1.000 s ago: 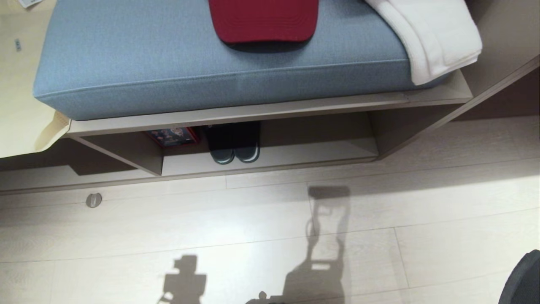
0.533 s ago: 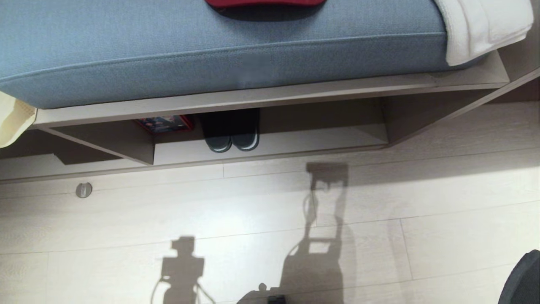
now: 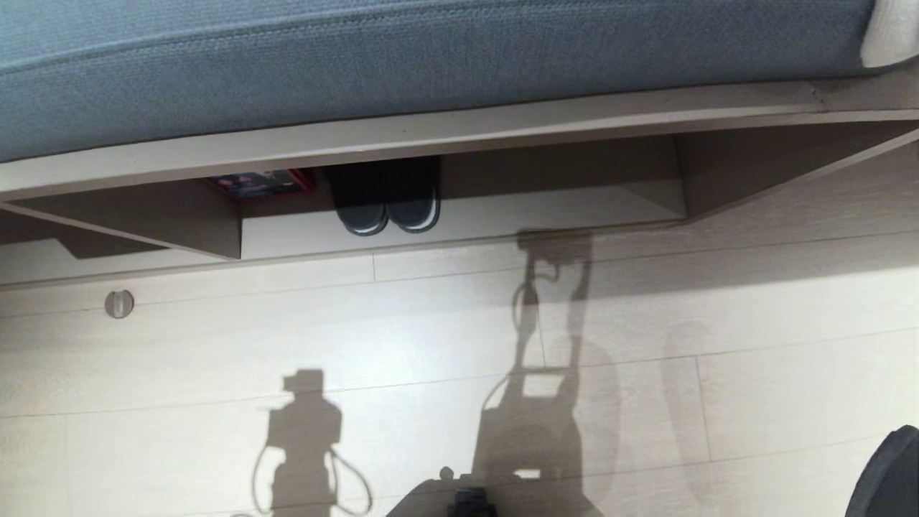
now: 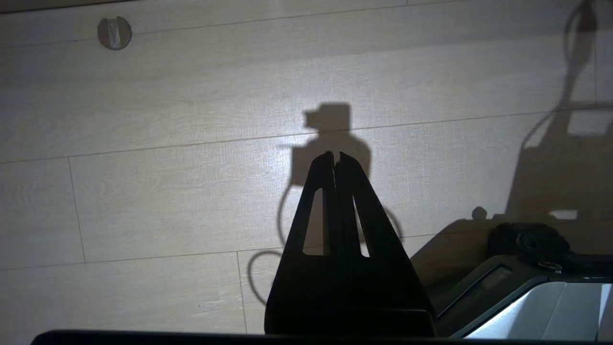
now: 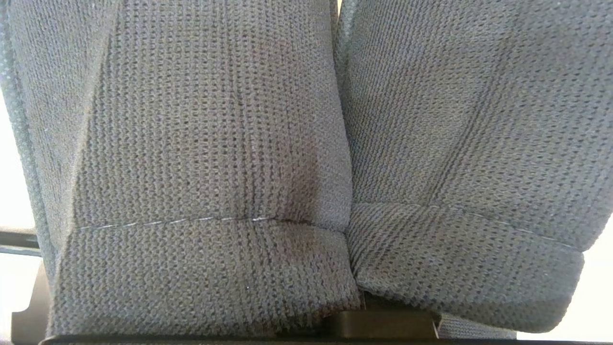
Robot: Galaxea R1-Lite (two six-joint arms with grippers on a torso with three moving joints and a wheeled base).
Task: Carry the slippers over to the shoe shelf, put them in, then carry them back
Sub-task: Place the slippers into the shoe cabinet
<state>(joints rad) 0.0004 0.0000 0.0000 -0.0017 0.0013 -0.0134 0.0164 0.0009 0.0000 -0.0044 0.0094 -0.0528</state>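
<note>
Grey knitted fabric of the two slippers (image 5: pixel 206 143) fills the right wrist view, the pair side by side and close against the camera. My right gripper is shut on the slippers, its fingers hidden behind the fabric; neither it nor the pair shows in the head view. The shoe shelf (image 3: pixel 567 210) lies ahead under the bench, a low beige compartment with a pale base plank and an upright divider (image 3: pixel 179 222) at its left end. My left gripper (image 4: pixel 336 155) hangs shut and empty over the pale floor.
A darker pair with white-edged soles (image 3: pixel 388 208) sits in the shelf's left part, with a red box (image 3: pixel 258 183) beside it. A blue cushion (image 3: pixel 431 64) tops the bench. A round floor fitting (image 3: pixel 119 304) lies at left. My own base (image 3: pixel 470 502) shows at the bottom edge.
The whole head picture has shifted: the camera has come lower and nearer, so the bench slid up and the red cap and most of the white towel left view. Nothing in the scene itself moved.
</note>
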